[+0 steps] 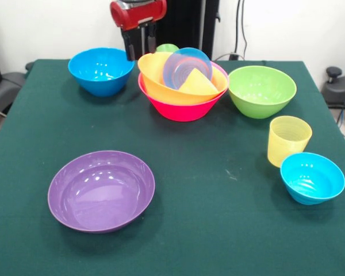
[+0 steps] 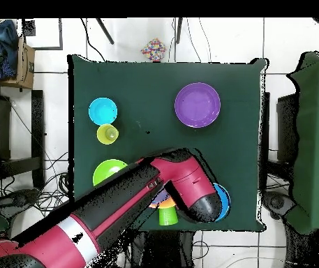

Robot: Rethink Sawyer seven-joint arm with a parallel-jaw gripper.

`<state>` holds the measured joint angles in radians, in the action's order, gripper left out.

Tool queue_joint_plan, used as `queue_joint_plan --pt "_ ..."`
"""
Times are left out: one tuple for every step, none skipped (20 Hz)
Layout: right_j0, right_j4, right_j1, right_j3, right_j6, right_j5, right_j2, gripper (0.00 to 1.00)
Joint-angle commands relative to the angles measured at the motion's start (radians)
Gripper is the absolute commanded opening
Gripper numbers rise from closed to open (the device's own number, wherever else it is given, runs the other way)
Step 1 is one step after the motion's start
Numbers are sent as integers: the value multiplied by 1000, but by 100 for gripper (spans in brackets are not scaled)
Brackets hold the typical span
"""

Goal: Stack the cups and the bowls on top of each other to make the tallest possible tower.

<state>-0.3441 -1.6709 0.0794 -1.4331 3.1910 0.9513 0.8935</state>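
Observation:
The tower stands at the back centre: the pink bowl (image 1: 181, 109) lowest, the orange bowl (image 1: 158, 80) nested in it, and in that a tilted small blue bowl (image 1: 187, 64) and the yellow-orange cup (image 1: 198, 85) on its side. My gripper (image 1: 141, 47) hangs just behind the tower's left rim, fingers apart and nothing between them. The green cup (image 1: 167, 48) peeks out behind the orange bowl, right of the fingers. In the overhead view the arm (image 2: 120, 209) hides most of the tower; the green cup (image 2: 167, 213) and bits of the orange and blue bowls show.
The medium blue bowl (image 1: 100, 70) sits back left, the green bowl (image 1: 261, 91) back right. The pale yellow cup (image 1: 288, 140) and the other small blue bowl (image 1: 311, 177) stand at the right. The purple bowl (image 1: 100, 190) lies front left.

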Motion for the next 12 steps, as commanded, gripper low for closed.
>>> queue_joint_plan --pt "-7 39 -35 2 -38 -49 -210 100" --pt "-2 43 -38 -2 -56 -58 -212 100" --pt "1 46 -40 -4 -66 -64 -214 100" --pt "3 46 -43 -3 -72 -69 -216 100" --pt "6 48 -44 -4 -81 -73 -219 100" --pt "7 48 -48 -4 -88 -79 -222 100" --pt "8 50 -53 -4 -95 -86 -225 100" --pt "12 56 -54 -5 -108 -95 -230 100" --pt "13 59 -58 -4 -115 -103 -233 100" --pt "15 62 -61 -4 -123 -109 -235 100" --pt "16 64 -64 -3 -128 -114 -236 100" --pt "16 63 -67 -2 -129 -117 -236 100"
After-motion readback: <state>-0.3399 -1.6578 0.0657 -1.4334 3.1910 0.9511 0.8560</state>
